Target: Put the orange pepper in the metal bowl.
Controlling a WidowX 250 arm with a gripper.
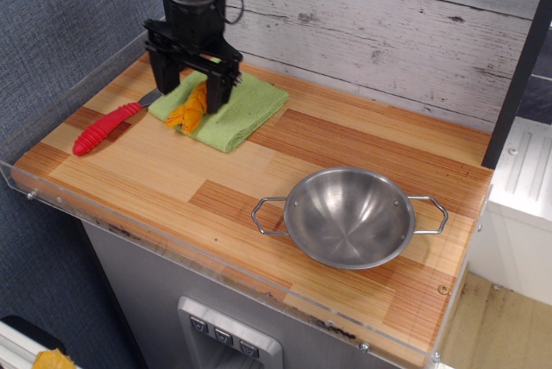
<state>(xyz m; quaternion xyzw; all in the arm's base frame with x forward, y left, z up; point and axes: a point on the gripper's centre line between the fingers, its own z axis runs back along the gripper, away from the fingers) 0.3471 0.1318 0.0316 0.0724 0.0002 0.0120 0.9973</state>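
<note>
The orange pepper lies on a green cloth at the back left of the wooden counter. My black gripper hangs open just over it, one finger on its left and one on its right, with the pepper's upper end showing between them. I cannot tell if a finger touches the pepper. The shiny metal bowl with two wire loop handles stands empty at the front right, well away from the gripper.
A red-handled fork lies left of the cloth, its tines near the gripper's left finger. A clear plastic lip runs along the counter's front and left edges. A plank wall stands behind.
</note>
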